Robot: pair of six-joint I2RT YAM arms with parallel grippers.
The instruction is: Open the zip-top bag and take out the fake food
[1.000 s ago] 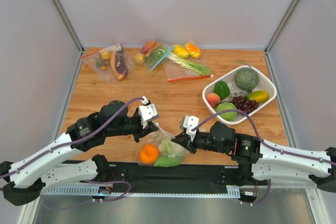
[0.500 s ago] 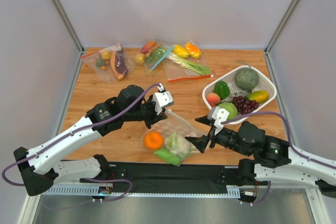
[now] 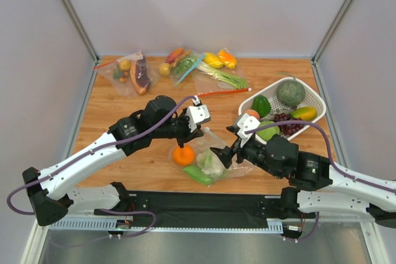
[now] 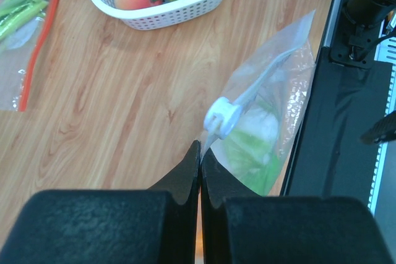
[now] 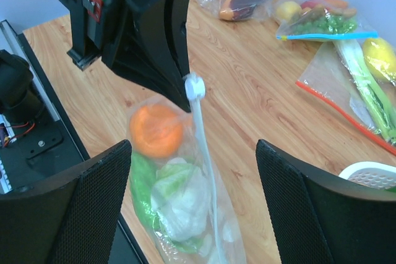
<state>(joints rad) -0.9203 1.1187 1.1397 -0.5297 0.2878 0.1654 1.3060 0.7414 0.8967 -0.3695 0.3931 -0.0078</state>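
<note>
At the near edge of the desk (image 3: 111, 100), just past the black mat (image 3: 247, 205), the zip-top bag (image 3: 216, 160) sits between the two arms, with the fake food showing through its clear plastic. The glossy green piece (image 3: 198, 175) is nearest. The cauliflower (image 3: 211, 164) is just behind it, and the orange (image 3: 183, 155) is to its left, at the bag's edge.

The left jaws are pressed fully together, pinching the bag's upper corner right beside the white slider (image 4: 223, 115). From there the whitish zip strip (image 5: 204, 153) runs along the top of the bag. That corner is held up off the wood. How much of the bag rests on the desk cannot be told.

The right jaws stand wide apart on the bag's right side, facing the slider, and grip nothing.

Farther back on the right is a white basket (image 3: 322, 99) holding a peach (image 3: 251, 114), purple grapes (image 3: 286, 120) and a dark green melon (image 3: 290, 93). Along the far edge lie more clear bags: one with a red strip (image 3: 219, 77), one with a blue strip (image 3: 185, 63), and a third at the left (image 3: 131, 73).
</note>
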